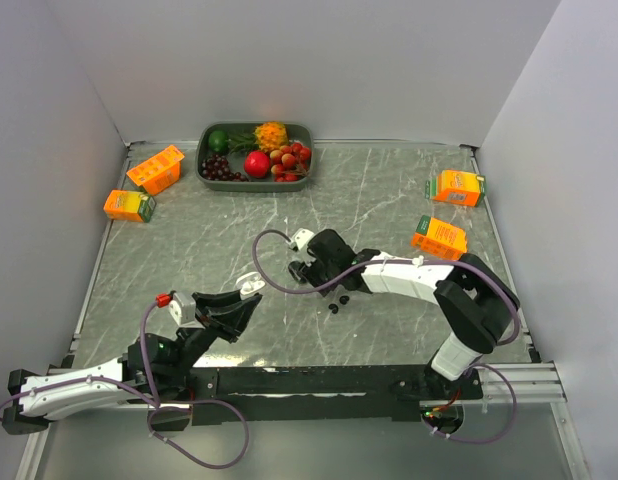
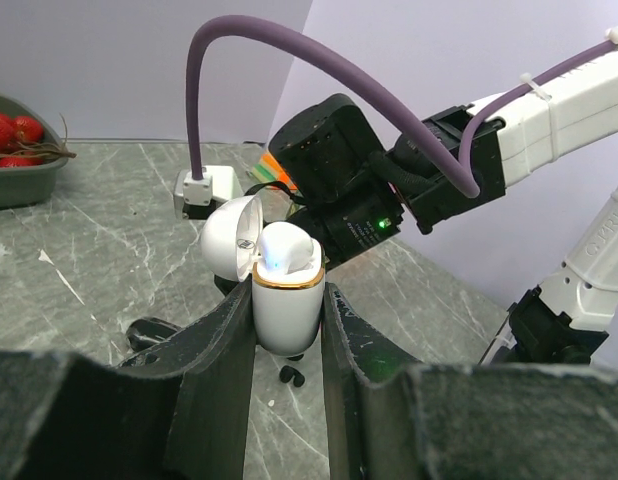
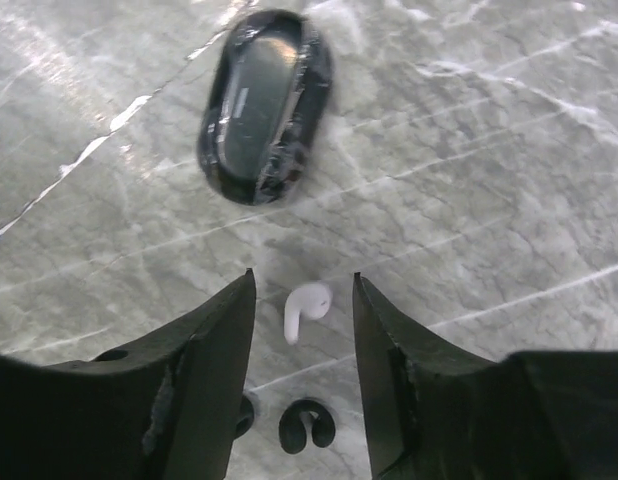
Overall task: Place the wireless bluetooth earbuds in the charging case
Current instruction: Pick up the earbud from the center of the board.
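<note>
1. The left hand [image 2: 287, 335] is closed on the white charging case [image 2: 287, 300]. Its two dark fingers [image 2: 224, 340] press the case's sides and hold it upright above the surface [image 1: 389, 200].
2. The case's lid [image 2: 229, 240] is hinged back to the left. A white rounded piece [image 2: 287, 250] sits in the open mouth above the gold rim; whether it is a seated bud is hard to tell.
3. The right hand [image 3: 302, 290] is open, low over the surface, with its jaws apart and gripping nothing.
4. A white earbud [image 3: 307, 308] lies on the surface in the gap between those jaws, touching neither of them.
5. Just nearer the right wrist camera lies a small black C-shaped piece [image 3: 307, 425]. Beyond the fingertips a glossy black oval object [image 3: 264, 105] rests on the surface.
6. From above, two small black earbuds [image 1: 338, 300] lie close together beside the right hand, near the middle of the surface.
7. In that view the charging case shows white at the left hand's tip, just left of the right hand.
8. A grey tray [image 1: 207, 170] of fruit stands at the far edge. Two orange cartons [image 1: 156, 168] lie far left, and two more [image 1: 457, 186] lie far right.
</note>
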Action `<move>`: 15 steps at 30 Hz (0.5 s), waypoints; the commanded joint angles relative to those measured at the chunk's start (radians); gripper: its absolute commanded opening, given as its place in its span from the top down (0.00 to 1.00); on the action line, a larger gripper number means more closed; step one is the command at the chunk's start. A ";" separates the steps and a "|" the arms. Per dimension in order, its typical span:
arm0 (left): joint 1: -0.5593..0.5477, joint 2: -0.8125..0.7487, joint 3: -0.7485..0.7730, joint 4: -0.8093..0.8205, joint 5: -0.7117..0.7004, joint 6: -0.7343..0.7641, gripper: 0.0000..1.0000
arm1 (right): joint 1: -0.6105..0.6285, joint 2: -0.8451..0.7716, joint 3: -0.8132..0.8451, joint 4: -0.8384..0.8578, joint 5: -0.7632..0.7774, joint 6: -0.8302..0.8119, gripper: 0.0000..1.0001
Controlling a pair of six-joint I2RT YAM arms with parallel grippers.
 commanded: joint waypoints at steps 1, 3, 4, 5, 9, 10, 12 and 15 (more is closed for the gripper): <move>0.001 -0.033 0.005 0.034 0.017 -0.002 0.99 | -0.007 -0.080 -0.002 0.018 0.100 0.071 0.47; 0.001 -0.035 0.003 0.036 0.017 -0.003 0.99 | -0.008 -0.147 -0.011 0.036 0.207 0.169 0.47; 0.001 -0.036 0.002 0.037 0.015 -0.003 0.99 | -0.007 -0.169 -0.006 0.032 0.249 0.213 0.47; 0.001 -0.036 0.000 0.039 0.015 -0.003 0.99 | -0.007 -0.206 0.001 0.002 0.304 0.264 0.47; 0.001 -0.032 0.000 0.045 0.017 -0.005 0.99 | -0.046 -0.255 0.072 -0.155 0.374 0.576 0.39; 0.001 -0.027 0.002 0.047 0.017 -0.005 0.99 | -0.060 -0.255 0.083 -0.186 0.296 0.617 0.31; 0.002 -0.022 0.009 0.047 0.018 -0.003 0.99 | -0.068 -0.247 0.092 -0.191 0.207 0.590 0.21; -0.001 -0.022 0.017 0.038 0.027 -0.008 0.99 | -0.028 -0.197 0.156 -0.273 0.165 0.529 0.23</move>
